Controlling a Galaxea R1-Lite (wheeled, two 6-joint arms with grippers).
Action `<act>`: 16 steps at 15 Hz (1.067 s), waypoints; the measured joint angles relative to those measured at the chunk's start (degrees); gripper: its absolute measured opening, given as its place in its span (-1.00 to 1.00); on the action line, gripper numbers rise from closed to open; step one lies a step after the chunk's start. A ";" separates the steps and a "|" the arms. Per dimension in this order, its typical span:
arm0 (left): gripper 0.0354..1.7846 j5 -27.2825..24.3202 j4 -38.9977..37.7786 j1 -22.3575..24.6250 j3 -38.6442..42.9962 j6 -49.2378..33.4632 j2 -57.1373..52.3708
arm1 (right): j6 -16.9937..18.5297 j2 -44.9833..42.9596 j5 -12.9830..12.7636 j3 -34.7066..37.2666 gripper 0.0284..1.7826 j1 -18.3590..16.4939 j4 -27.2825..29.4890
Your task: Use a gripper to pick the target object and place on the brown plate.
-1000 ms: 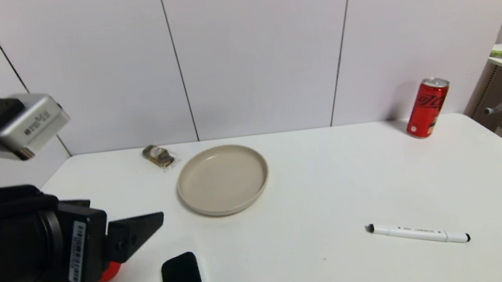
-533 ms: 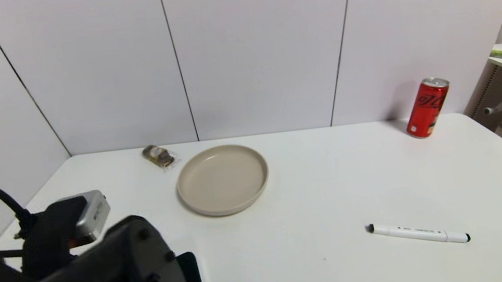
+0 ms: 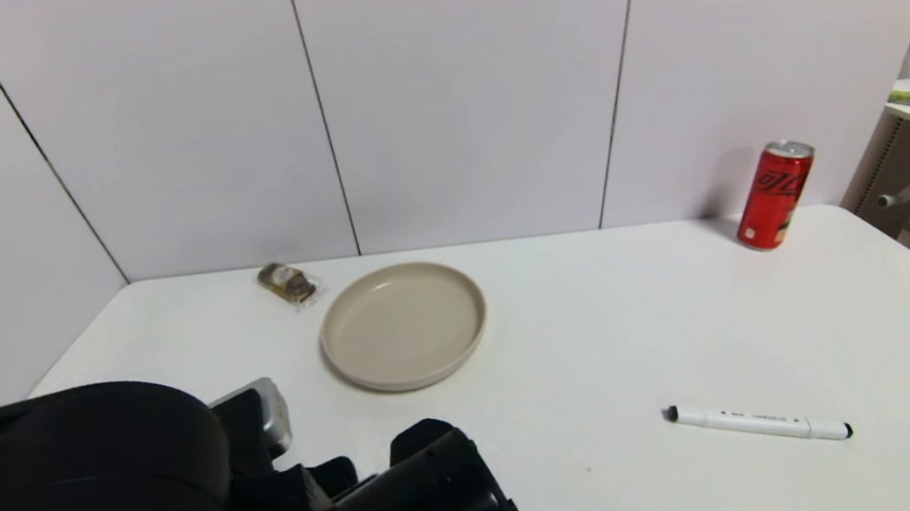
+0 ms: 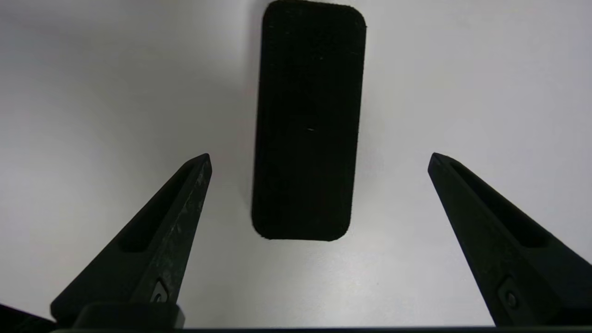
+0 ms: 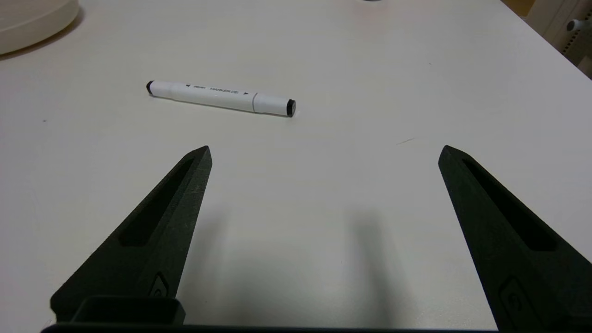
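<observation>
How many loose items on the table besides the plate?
4. Black block under the open left claw; white marker front right; red can far right; wrapped snack beside the plate. The left arm may hide others.

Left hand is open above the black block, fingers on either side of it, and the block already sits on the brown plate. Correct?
Not quite. The left hand is open over the black block, but the left wrist view shows the block lying on the white table. In the head view the brown plate holds nothing.
</observation>
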 joint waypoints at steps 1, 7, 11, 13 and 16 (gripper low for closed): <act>0.89 -0.05 -0.69 0.04 0.33 0.17 0.99 | -0.04 0.00 0.00 0.00 0.90 0.00 -0.02; 0.89 0.83 -1.39 1.50 2.46 1.63 4.77 | -0.04 0.00 0.00 0.00 0.90 0.00 0.00; 0.89 0.89 -6.40 2.57 4.36 3.12 4.72 | -0.09 0.00 0.00 0.00 0.90 0.00 0.00; 0.89 0.85 -8.03 2.84 5.83 3.40 4.55 | -0.04 0.00 0.02 0.00 0.90 0.00 -0.02; 0.89 0.89 -10.59 3.51 8.02 3.43 3.47 | -0.06 0.00 0.00 0.00 0.90 0.00 0.01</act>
